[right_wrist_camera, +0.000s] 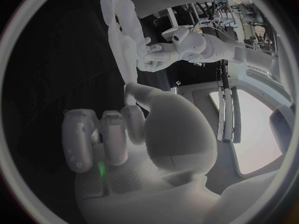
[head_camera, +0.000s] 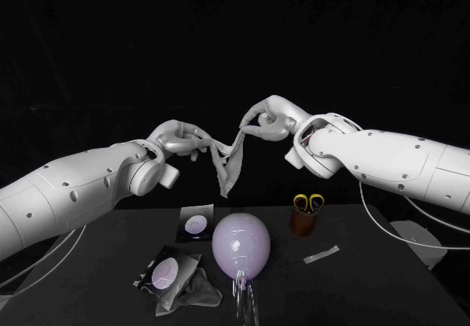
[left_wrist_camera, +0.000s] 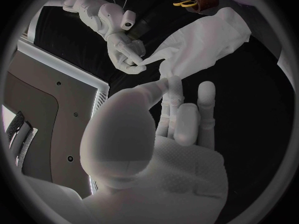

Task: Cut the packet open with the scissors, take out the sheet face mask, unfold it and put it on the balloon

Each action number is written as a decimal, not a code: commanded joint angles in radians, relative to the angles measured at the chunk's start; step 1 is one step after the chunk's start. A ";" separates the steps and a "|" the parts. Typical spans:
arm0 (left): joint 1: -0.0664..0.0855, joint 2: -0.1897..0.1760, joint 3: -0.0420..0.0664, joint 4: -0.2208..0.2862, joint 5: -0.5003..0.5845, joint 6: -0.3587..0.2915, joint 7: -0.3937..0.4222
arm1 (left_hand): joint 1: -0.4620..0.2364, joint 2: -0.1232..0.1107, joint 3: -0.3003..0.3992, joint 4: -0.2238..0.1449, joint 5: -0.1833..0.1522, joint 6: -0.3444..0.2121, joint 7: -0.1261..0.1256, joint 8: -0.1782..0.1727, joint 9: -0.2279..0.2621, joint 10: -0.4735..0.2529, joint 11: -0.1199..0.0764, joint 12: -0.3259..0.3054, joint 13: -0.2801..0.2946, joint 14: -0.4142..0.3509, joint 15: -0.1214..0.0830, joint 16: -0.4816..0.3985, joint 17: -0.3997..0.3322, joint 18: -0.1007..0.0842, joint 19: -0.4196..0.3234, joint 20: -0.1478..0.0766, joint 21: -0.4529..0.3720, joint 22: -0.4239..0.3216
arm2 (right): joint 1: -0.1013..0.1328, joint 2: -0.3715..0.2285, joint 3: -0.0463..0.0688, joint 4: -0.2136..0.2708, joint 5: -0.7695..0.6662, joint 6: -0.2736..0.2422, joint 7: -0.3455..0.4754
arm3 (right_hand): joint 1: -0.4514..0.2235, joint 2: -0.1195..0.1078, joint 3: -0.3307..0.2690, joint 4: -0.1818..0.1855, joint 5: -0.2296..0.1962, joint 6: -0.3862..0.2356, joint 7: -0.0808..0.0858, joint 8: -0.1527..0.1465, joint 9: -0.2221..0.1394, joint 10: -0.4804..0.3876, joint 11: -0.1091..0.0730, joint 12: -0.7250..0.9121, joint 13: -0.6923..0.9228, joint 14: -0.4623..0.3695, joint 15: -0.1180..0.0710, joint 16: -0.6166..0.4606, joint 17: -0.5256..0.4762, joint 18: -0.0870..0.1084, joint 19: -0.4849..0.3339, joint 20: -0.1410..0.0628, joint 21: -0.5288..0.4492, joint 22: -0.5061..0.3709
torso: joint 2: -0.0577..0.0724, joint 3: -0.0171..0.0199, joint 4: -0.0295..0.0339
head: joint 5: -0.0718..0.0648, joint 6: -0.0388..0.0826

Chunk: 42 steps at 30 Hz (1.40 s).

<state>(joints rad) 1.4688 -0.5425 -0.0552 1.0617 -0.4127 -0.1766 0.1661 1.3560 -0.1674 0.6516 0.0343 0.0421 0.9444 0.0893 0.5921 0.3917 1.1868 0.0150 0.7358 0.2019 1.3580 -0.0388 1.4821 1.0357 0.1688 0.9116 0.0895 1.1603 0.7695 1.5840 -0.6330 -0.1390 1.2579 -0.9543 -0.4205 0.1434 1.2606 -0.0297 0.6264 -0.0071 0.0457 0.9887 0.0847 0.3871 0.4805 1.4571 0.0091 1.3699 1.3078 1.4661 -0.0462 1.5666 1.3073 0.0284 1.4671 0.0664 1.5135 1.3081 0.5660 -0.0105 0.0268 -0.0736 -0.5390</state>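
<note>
Both hands are raised above the table with the white sheet mask (head_camera: 229, 161) stretched between them. My left hand (head_camera: 182, 140) pinches one upper edge and my right hand (head_camera: 266, 122) pinches the other, while the rest of the sheet hangs down, partly folded. In the left wrist view my left hand (left_wrist_camera: 177, 117) holds the mask (left_wrist_camera: 199, 42) and my right hand (left_wrist_camera: 127, 55) nips its corner. In the right wrist view my right hand (right_wrist_camera: 121, 129) holds the mask (right_wrist_camera: 121, 35) opposite my left hand (right_wrist_camera: 159, 52). The pale purple balloon (head_camera: 241, 246) lies on the table below. The yellow-handled scissors (head_camera: 310, 202) stand in a brown cup.
Two dark shiny packets (head_camera: 197, 223) (head_camera: 164, 273) lie left of the balloon, with a crumpled grey sheet (head_camera: 197, 291) beside the nearer one. A cut-off strip (head_camera: 320, 255) lies to the right of the balloon. The brown cup (head_camera: 303, 221) stands behind that strip.
</note>
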 commanded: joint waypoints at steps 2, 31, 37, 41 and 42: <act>0.011 0.007 0.001 -0.015 -0.017 0.029 0.025 | -0.005 0.010 0.008 0.000 0.007 0.002 0.001 0.004 0.003 0.004 0.001 0.004 0.000 -0.004 0.002 0.002 -0.004 0.000 0.001 0.001 0.003 -0.002 | 0.006 0.006 0.001 -0.006 -0.179 0.005 -0.006 | -0.002 0.005 0.001 -0.006 0.003 0.007 -0.002 0.036 0.105 0.024 -0.001 0.008 0.164 0.105 -0.005 0.004 0.263 -0.016 0.075 -0.007 0.010 0.247 | -0.001 0.0012 0.0002 | 0.000 0.001; -0.023 0.001 -0.031 -0.006 0.065 0.130 0.090 | 0.003 0.046 0.017 -0.008 0.007 -0.051 0.033 -0.006 -0.012 -0.113 0.036 -0.062 -0.024 -0.269 0.034 -0.143 -0.414 0.008 -0.122 0.018 -0.073 -0.085 | 0.039 0.037 0.001 -0.048 -0.235 -0.059 -0.012 | -0.004 0.004 0.003 -0.006 0.003 0.008 -0.004 0.040 0.108 0.026 -0.003 0.010 0.165 0.105 -0.006 0.004 0.263 -0.019 0.081 -0.008 0.019 0.250 | -0.002 0.0001 -0.0033 | -0.011 0.004; -0.046 0.015 -0.033 -0.014 0.089 0.125 0.107 | 0.009 0.077 0.015 -0.010 0.006 -0.082 0.053 -0.029 -0.034 -0.169 0.063 -0.143 -0.057 -0.396 0.062 -0.265 -0.548 0.004 -0.172 0.042 -0.115 -0.105 | 0.039 0.042 0.001 -0.053 -0.223 -0.055 -0.020 | -0.004 0.004 0.003 -0.006 0.003 0.008 -0.004 0.041 0.108 0.026 -0.003 0.011 0.165 0.105 -0.007 0.004 0.263 -0.018 0.080 -0.008 0.017 0.249 | 0.000 0.0000 -0.0035 | -0.013 0.003; -0.057 0.018 -0.033 -0.022 0.090 0.117 0.106 | 0.005 0.085 0.007 -0.006 0.006 -0.085 0.054 -0.041 -0.046 -0.170 0.064 -0.141 -0.053 -0.411 0.065 -0.284 -0.557 0.004 -0.186 0.052 -0.129 -0.112 | 0.039 0.044 0.001 -0.060 -0.216 -0.055 -0.025 | -0.004 0.004 0.003 -0.006 0.003 0.008 -0.004 0.041 0.108 0.026 -0.003 0.011 0.165 0.105 -0.007 0.004 0.263 -0.018 0.080 -0.008 0.017 0.249 | 0.000 0.0007 -0.0019 | -0.017 0.004; -0.059 0.019 -0.033 -0.025 0.088 0.115 0.105 | 0.005 0.086 0.006 -0.006 0.006 -0.085 0.054 -0.042 -0.047 -0.171 0.064 -0.142 -0.053 -0.413 0.065 -0.286 -0.558 0.004 -0.188 0.053 -0.130 -0.112 | 0.039 0.044 0.001 -0.061 -0.215 -0.055 -0.025 | -0.004 0.004 0.003 -0.006 0.003 0.008 -0.004 0.041 0.108 0.026 -0.003 0.011 0.165 0.105 -0.007 0.004 0.263 -0.018 0.080 -0.008 0.017 0.249 | 0.000 0.0005 -0.0024 | -0.017 0.002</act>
<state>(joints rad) 1.4095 -0.5261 -0.0895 1.0392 -0.3525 -0.0701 0.2425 1.3608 -0.0891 0.6633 0.0281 0.0455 0.8659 0.1428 0.5532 0.3449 1.0219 0.0788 0.5944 0.1470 0.9503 0.0255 1.1992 0.4781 0.1607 0.7301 0.1452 1.0329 0.6576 1.6220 -0.5902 -0.1385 1.1994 -1.1735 -0.4749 0.1276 1.2533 -0.0370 0.6291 -0.0099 0.0418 0.9889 0.0787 0.3877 0.4805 1.4609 0.0052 1.3776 1.3081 1.4661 -0.0462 1.5638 1.3075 0.0285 1.4654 0.0681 1.5304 1.3079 0.5659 -0.0103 0.0240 -0.0894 -0.5349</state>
